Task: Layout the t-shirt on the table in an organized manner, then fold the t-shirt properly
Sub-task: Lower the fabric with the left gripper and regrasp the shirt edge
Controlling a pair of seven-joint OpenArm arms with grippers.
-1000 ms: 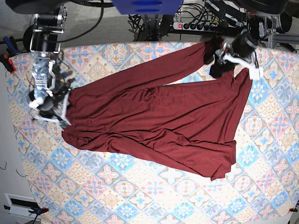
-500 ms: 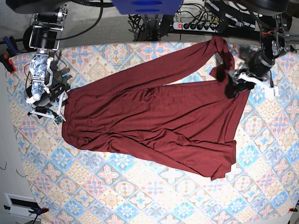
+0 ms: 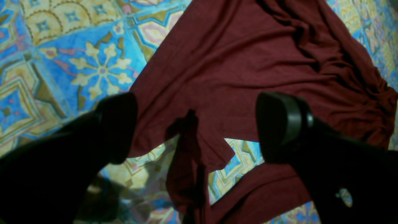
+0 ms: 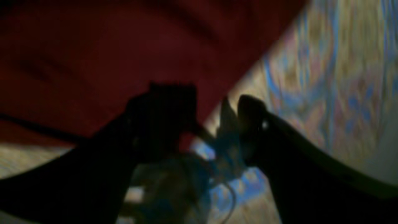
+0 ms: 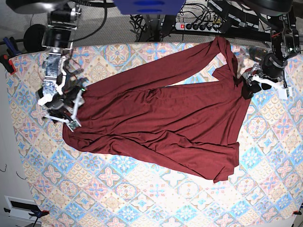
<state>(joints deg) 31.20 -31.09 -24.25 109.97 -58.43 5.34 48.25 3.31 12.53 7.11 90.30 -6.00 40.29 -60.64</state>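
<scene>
The dark maroon t-shirt lies spread across the middle of the patterned table, with folds along its lower part. One long sleeve runs to the far right corner and loops back. My left gripper is open beside the shirt's right edge. In the left wrist view its fingers stand wide apart over the shirt, with a strip of cloth between them but not pinched. My right gripper is at the shirt's left edge. The blurred right wrist view shows its fingers apart at the cloth's border.
A power strip and cables lie past the table's far edge. A red clamp sits at the left edge. Bare table shows to the right of the shirt and in front of it.
My left gripper moved right and toward the front from the sleeve end and now stands open; the sleeve end now loops at the far right. My right gripper stayed close to the shirt's left edge.
</scene>
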